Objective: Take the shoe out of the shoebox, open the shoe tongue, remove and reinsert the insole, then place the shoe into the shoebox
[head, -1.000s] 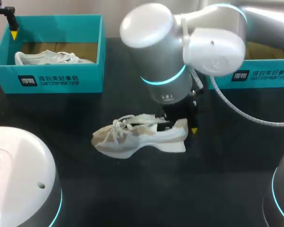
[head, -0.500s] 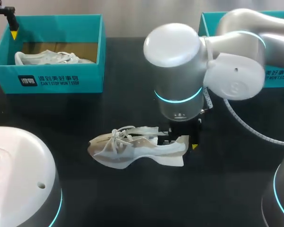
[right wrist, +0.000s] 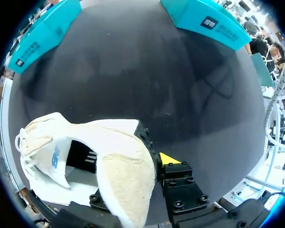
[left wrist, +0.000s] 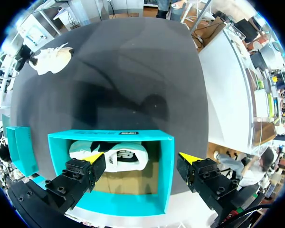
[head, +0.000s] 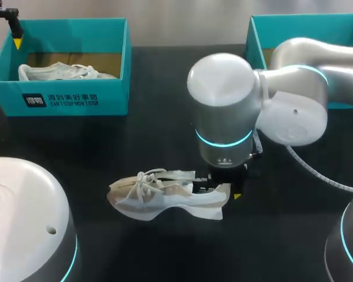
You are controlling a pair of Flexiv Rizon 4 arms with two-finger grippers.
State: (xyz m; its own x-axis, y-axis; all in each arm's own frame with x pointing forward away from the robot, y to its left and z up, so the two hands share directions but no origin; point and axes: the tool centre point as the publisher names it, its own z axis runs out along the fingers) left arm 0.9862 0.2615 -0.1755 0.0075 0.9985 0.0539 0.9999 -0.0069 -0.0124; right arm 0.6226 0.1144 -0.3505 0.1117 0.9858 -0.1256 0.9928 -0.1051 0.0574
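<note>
The right hand (right wrist: 133, 164) is closed on the heel of the white and beige lace-up sports shoe (head: 159, 197): one finger goes inside the opening and the yellow-tipped one presses on the outside, so the padded heel collar is pinched between them. The shoe is out of any box and lies low over the black tabletop (head: 165, 135), near the middle, with the toe pointing to the robot's left. I cannot tell whether the sole touches the surface. I judge the shoe to be light and its upper soft. The collar gives under the fingers, and with a hold only at the heel the toe end may hang down or swing. The sole is the stiffer part. The tongue and the laces are loose, and the tongue looks best taken at its free top edge. The insole should be thin and floppy, and I would catch it at the heel end, where its edge is easiest to reach. Far at the back left, the left hand (left wrist: 141, 157) hangs with its fingers wide apart above the teal cardboard shoebox (head: 59, 100), holding nothing. Another white shoe (head: 65, 71) lies in that box. A second teal box (head: 306, 26) stands at the back right, partly hidden by the right arm.
</note>
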